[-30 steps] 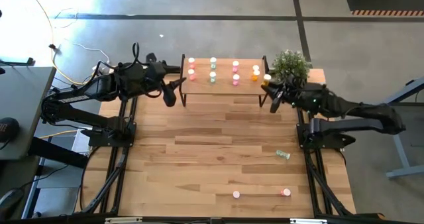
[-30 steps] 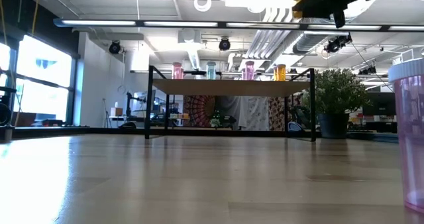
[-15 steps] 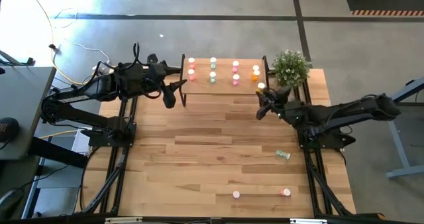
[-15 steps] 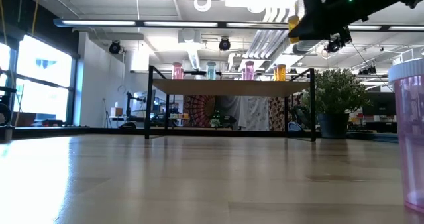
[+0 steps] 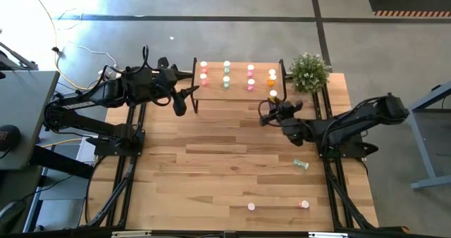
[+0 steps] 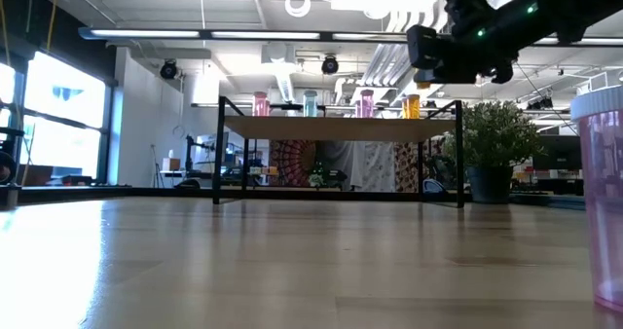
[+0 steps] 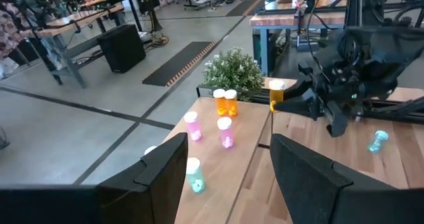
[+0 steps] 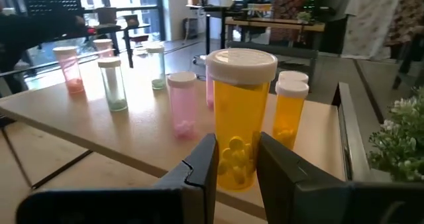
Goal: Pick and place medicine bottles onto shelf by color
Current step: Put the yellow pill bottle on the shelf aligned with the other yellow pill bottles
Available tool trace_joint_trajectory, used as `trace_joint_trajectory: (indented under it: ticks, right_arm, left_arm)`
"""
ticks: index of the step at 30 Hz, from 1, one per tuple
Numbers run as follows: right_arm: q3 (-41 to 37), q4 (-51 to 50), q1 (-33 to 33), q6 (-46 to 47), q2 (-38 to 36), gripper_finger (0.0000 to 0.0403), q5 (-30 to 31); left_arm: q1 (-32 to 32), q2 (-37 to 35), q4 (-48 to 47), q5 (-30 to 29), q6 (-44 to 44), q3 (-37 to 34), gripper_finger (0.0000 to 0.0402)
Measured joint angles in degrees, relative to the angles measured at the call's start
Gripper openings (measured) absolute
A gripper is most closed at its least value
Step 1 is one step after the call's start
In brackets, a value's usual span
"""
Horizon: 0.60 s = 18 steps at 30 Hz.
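While clamped upright between the fingers of the right gripper [image 8: 233, 168], closed tight on its lower body, an orange medicine bottle [image 8: 240, 118] hangs just off the front edge of the shelf [image 5: 238, 91], near its right end. Long axis vertical, white cap up, so probably ready to set down without any turning. Beyond the fingers, straight ahead and a little lower: two orange bottles [image 8: 290, 110] already standing on the board, with a pink one [image 8: 182, 107] beside them and green [image 8: 113, 83] and more pink [image 8: 68, 69] farther along. Judged from that, a short push forward over the edge toward the orange pair, then down. Nearer by far to that spot than the left gripper [image 5: 184, 97], waiting off the shelf's left end with fingers half open and holding nothing. Left on the tabletop [image 5: 211, 160]: a green bottle [image 5: 301, 165] lying on its side, plus a pink [image 5: 251, 207] and a red one [image 5: 304, 205] near the front edge.
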Motion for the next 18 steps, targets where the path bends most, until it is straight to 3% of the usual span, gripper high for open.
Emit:
trace_joint_trajectory:
  ticks: [5,18]
  right_arm:
    - [0.09,2.52,-0.08,2.49,4.06,0.0068,3.35]
    - [0.20,4.76,-4.50,6.66,9.99,0.0068,2.75]
  left_arm:
    - [-0.01,0.00,0.02,0.01,0.00,0.01,0.0204]
    - [-0.01,0.00,0.09,0.01,1.95,0.02,0.0204]
